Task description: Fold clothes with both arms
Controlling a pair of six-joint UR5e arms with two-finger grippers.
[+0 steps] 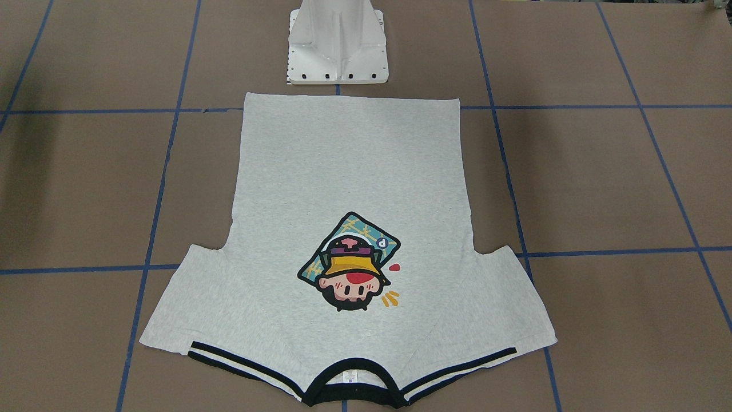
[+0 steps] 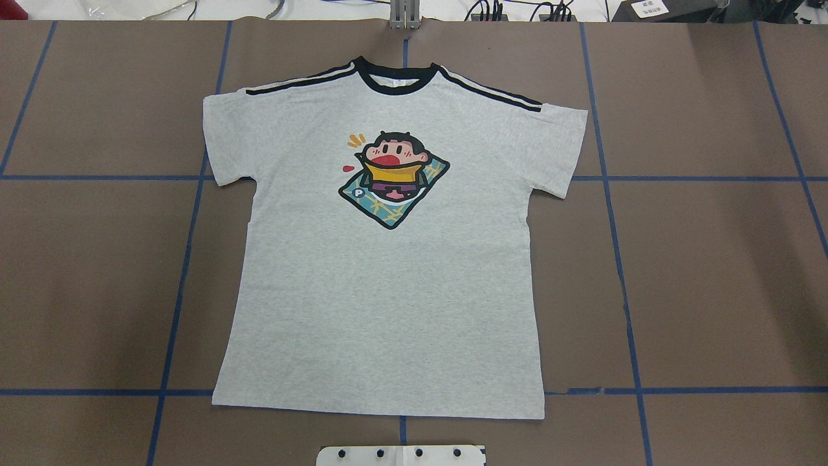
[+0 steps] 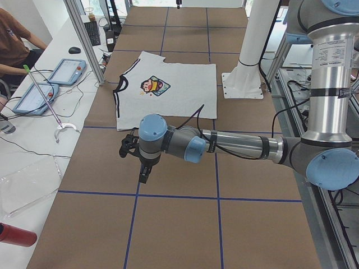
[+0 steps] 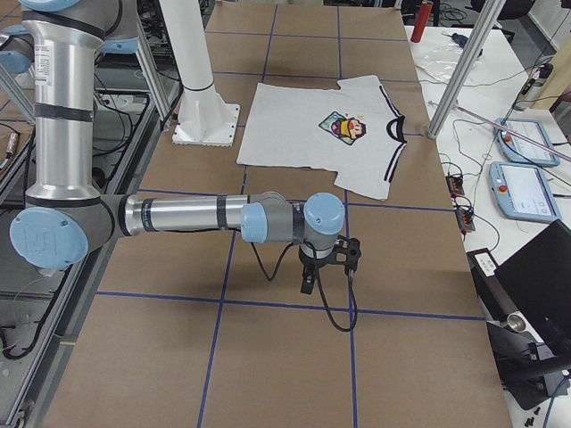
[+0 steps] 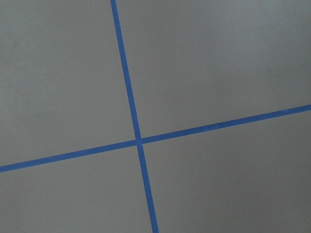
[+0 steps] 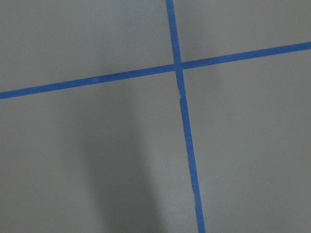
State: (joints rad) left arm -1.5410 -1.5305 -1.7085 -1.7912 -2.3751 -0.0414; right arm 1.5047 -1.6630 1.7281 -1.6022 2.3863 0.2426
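The clothes are one light grey T-shirt [image 2: 388, 291] lying flat and spread out, print side up, with its collar at the table's far edge and its hem near the robot's base. It also shows as the T-shirt [image 1: 349, 171] in the front-facing view. My left gripper [image 3: 144, 175] hangs over bare table well off the shirt's side; it is open. My right gripper [image 4: 308, 283] hangs likewise off the other side, also open. Both wrist views show only brown table and blue tape lines.
The white pedestal [image 1: 338, 51] stands just behind the shirt's hem. Blue tape lines [image 2: 187, 259] grid the brown table. A person [image 3: 14, 45] sits at the side bench with control tablets [image 3: 67, 71]. A red bottle [image 3: 17, 234] lies there too.
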